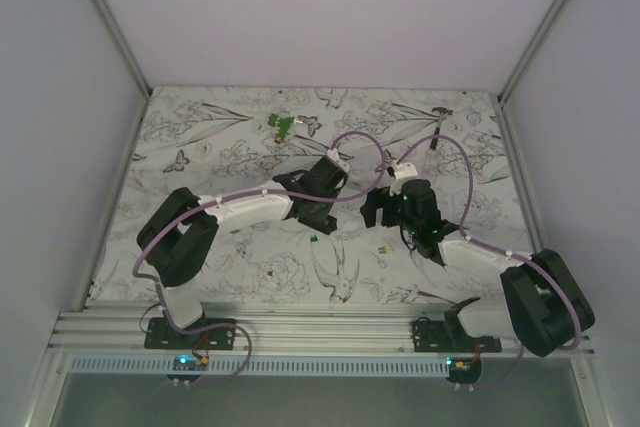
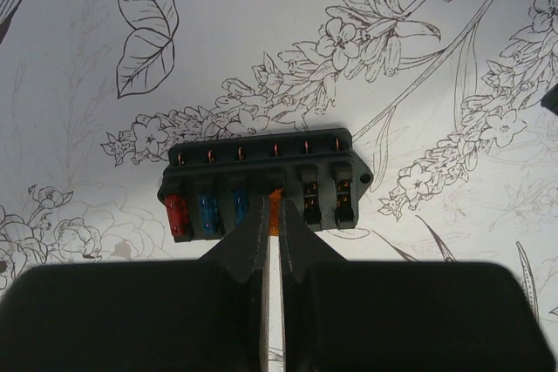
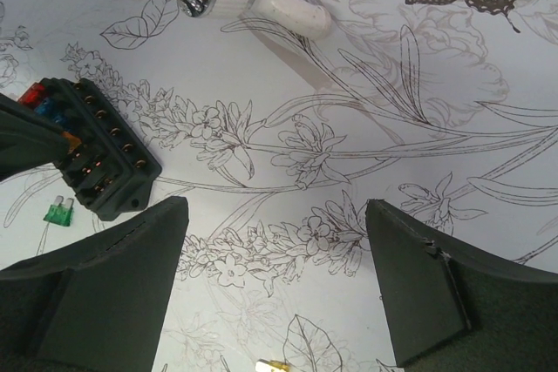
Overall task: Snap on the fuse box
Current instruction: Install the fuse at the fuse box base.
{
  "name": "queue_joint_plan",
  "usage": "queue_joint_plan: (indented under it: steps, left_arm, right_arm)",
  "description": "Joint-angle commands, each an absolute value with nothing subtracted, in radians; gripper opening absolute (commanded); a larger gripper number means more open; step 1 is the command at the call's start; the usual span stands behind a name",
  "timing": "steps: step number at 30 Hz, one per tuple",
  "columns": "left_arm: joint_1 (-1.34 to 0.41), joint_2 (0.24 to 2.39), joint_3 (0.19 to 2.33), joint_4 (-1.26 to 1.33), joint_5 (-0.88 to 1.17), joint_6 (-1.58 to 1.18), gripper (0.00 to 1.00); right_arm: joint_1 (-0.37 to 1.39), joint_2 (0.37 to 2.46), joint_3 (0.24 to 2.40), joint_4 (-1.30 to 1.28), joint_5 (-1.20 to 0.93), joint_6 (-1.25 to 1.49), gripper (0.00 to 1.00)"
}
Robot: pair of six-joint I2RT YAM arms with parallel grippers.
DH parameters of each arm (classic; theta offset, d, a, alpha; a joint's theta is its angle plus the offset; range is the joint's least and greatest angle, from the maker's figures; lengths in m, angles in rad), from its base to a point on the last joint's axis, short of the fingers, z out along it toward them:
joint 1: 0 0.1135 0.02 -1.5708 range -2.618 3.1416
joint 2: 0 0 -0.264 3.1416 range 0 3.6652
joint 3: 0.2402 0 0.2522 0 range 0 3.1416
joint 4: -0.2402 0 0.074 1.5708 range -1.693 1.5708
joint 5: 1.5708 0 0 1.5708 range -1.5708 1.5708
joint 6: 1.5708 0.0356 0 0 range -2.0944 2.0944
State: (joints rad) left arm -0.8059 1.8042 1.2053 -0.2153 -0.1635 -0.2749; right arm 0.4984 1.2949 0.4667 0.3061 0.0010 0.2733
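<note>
Two arms over tabletop (image 1: 230,147). Left fingers (image 2: 271,206) clenched on orange fuse (image 2: 275,215) in fuse box (image 2: 261,172), at their 12 o'clock. Right fingers (image 3: 275,215) released, empty; box at 10 o'clock.

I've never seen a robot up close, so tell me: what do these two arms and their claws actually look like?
Both the left arm and the right arm have white links between chunky black joints. A lilac cable runs along each, held by white clips. The left gripper and right gripper each have two dark, flat, wedge-shaped fingers.
</note>
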Motion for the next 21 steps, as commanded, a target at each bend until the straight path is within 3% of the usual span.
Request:
queue_joint_plan:
  steps: [1, 17, 21]
  left_arm:
    - [-0.815, 1.809, 1.153, -0.196, -0.175, -0.265, 0.0]
    - [-0.825, 1.789, 1.068, -0.091, -0.16, -0.247, 0.0]
    - [-0.827, 1.791, 1.066, -0.087, -0.157, -0.235, 0.0]
  right_arm:
    - [0.488, 1.283, 0.467, 0.366, -0.038, 0.293, 0.89]
    - [0.488, 1.387, 0.428, 0.546, -0.201, 0.521, 0.87]
    - [0.488, 1.405, 0.431, 0.546, -0.212, 0.532, 0.81]
